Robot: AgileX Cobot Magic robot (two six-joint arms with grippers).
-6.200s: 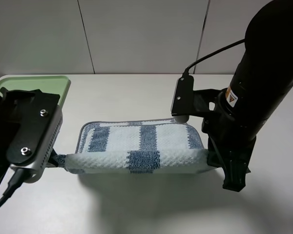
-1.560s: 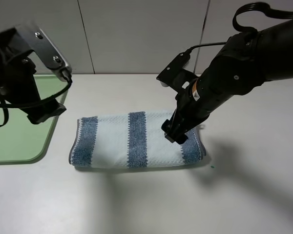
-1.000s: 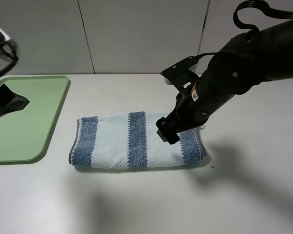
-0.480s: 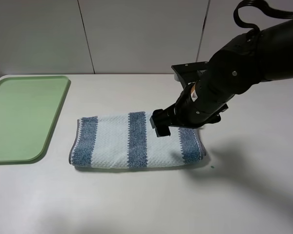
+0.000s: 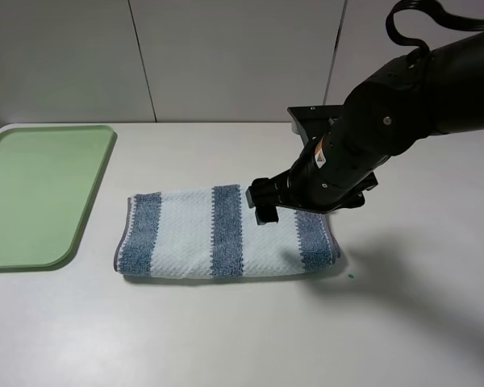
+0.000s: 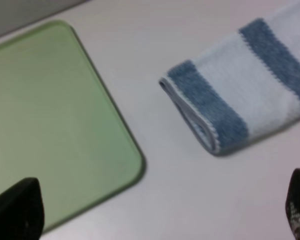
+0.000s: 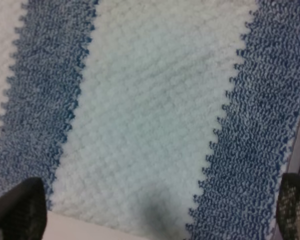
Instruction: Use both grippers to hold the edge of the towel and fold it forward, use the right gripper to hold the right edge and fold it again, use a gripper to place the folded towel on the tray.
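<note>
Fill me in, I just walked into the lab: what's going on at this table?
A two-armed robot is partway through folding a striped towel. The towel lies on the white table, already folded once into a long strip. The right gripper hovers over its right half with jaws open, holding nothing. The left gripper is pulled back out of the overhead view, also open and empty. The towel is not yet on the green tray to its left.
</note>
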